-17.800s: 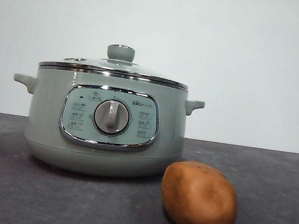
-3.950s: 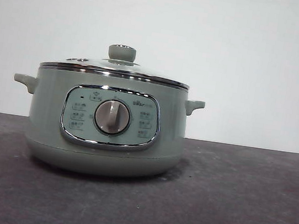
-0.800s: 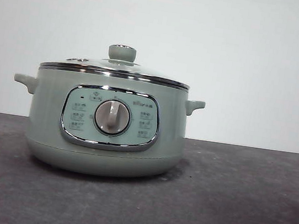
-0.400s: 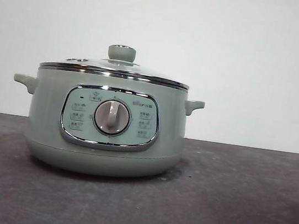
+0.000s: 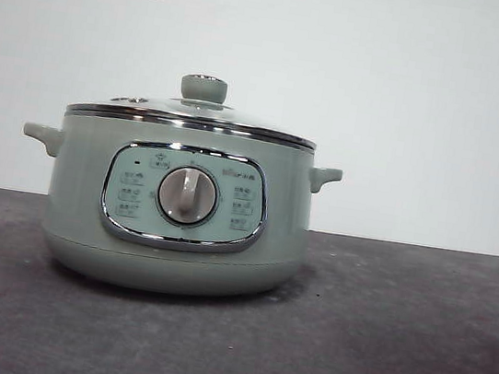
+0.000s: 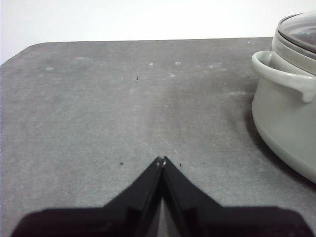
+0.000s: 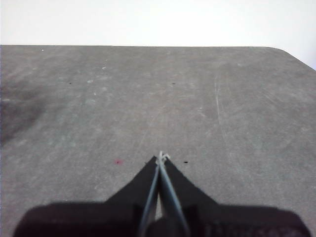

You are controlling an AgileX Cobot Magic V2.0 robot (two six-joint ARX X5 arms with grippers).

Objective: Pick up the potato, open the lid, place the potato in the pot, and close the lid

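lid (image 5: 192, 110) seated on pot (image 5: 177, 205) | desk (image 5: 393, 356) | left claw (image 6: 161, 160) pressed together, near pot | right claw (image 7: 161, 157) pressed together

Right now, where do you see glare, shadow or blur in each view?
Front view: glare streaks on the lid rim, soft shadow under the pot. Left wrist view: the pot's shadow falls on the table; the shut left end effector is blurred. Right wrist view: dark smudge on the table, right end effector blurred.
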